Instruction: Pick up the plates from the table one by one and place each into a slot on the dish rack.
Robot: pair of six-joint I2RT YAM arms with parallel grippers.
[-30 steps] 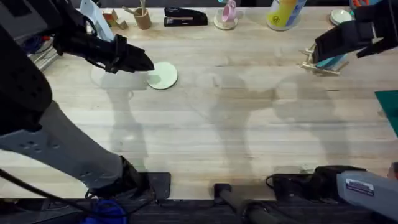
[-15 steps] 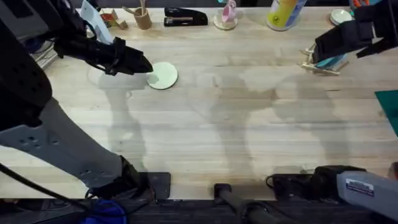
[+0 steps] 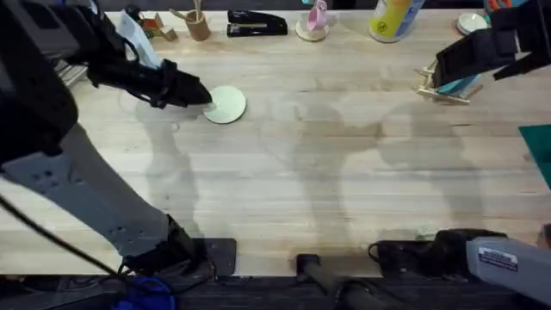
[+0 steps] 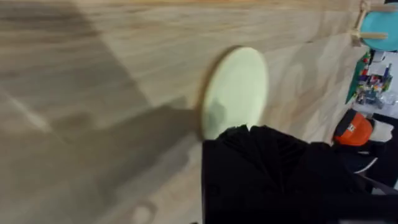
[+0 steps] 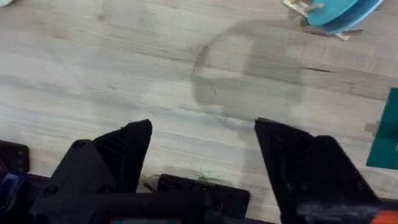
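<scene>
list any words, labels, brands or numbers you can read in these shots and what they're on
No text can be read here.
White label on the grey unit at the table's near edge: printed lines, too small to read.
Yellow bottle at the table's far edge: coloured label, too blurred to read.
Cream-yellow plate, teal plates in the dish rack, and the black stapler: no markings visible.

A lab-like workspace: a broad pale-plank wooden worktop (image 3: 327, 172) carries desk clutter along its far edge, a black stapler (image 3: 256, 23) and a cardboard tube (image 3: 198, 26) holding sticks, with cabling nearby.
</scene>
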